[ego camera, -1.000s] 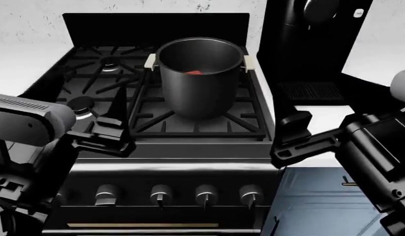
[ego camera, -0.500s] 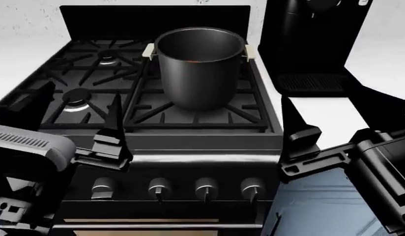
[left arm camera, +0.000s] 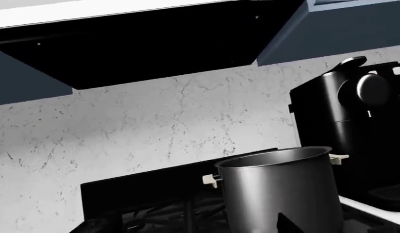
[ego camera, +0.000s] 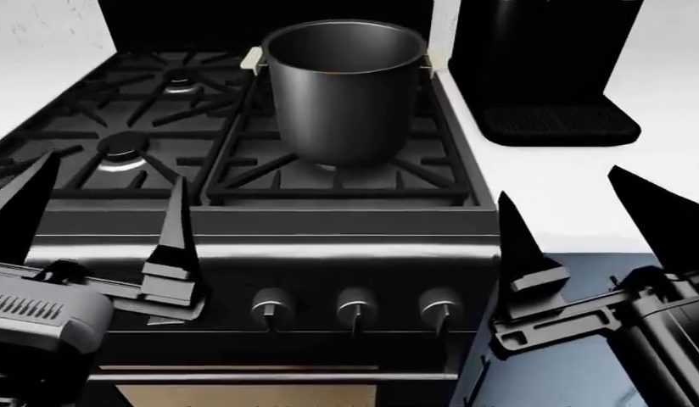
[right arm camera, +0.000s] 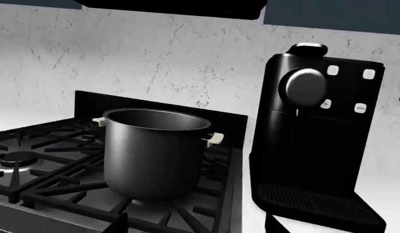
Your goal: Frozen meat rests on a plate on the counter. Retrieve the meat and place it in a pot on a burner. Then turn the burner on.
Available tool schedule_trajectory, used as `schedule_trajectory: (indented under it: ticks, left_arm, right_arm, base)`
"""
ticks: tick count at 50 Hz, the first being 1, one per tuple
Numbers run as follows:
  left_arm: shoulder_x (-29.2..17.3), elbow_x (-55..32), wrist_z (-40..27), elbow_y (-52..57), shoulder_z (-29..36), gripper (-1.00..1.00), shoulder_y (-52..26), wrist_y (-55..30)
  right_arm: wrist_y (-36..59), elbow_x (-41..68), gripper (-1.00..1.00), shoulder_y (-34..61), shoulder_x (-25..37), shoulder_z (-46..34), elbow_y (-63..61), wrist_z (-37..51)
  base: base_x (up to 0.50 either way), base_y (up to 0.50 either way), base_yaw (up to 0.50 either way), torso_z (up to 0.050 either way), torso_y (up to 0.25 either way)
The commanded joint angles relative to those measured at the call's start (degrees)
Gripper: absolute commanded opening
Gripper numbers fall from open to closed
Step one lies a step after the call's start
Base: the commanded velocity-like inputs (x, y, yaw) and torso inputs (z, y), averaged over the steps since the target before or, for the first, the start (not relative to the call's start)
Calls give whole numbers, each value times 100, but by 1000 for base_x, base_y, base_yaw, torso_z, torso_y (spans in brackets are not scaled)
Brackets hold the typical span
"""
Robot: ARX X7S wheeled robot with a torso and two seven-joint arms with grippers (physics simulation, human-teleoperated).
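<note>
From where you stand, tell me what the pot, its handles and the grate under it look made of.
The pot: dark grey brushed steel by the look, with soft streaked highlights down its wall. Its side handles: cream, matte, likely plastic or silicone; the render leaves it open. The grate: black and dull, thick prongs, probably cast iron.

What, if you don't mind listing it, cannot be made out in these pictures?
- The meat: no view shows the bottom of the pot; its near wall hides it.
- The burner under the pot: hidden by the pot's base in the head and right wrist views.
- The plate: outside every frame.
- Knob markings: too small in the head view.
- Coffee machine: top cut off by the head view's edge.
</note>
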Motion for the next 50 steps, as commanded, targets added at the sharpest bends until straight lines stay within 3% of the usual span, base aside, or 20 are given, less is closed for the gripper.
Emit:
schedule_trajectory:
  ticks: [1, 12, 29, 50]
  left_arm:
    - [66, 311, 61, -251, -10, 100, 676, 606]
    - [165, 498, 27, -479, -54, 100, 931, 878]
    - [362, 698, 77, -573, -6, 100, 1016, 1103]
    - [446, 807, 94, -749, -59, 100, 1207, 1360]
  right_arm:
    - [1953, 1137, 100, -151, -1419, 1674, -44, 503]
    - [1988, 1350, 100, -217, -1656, 1739, -53, 776]
    - [1989, 2251, 100, 147, -1825, 1100, -54, 2372]
    - [1989, 2177, 100, -34, -1919, 1038, -54, 2445]
  base:
    - [0, 0, 0, -50, 0]
    - [0, 0, 0, -50, 0]
    - [0, 0, 0, -50, 0]
    - [0, 0, 0, -50, 0]
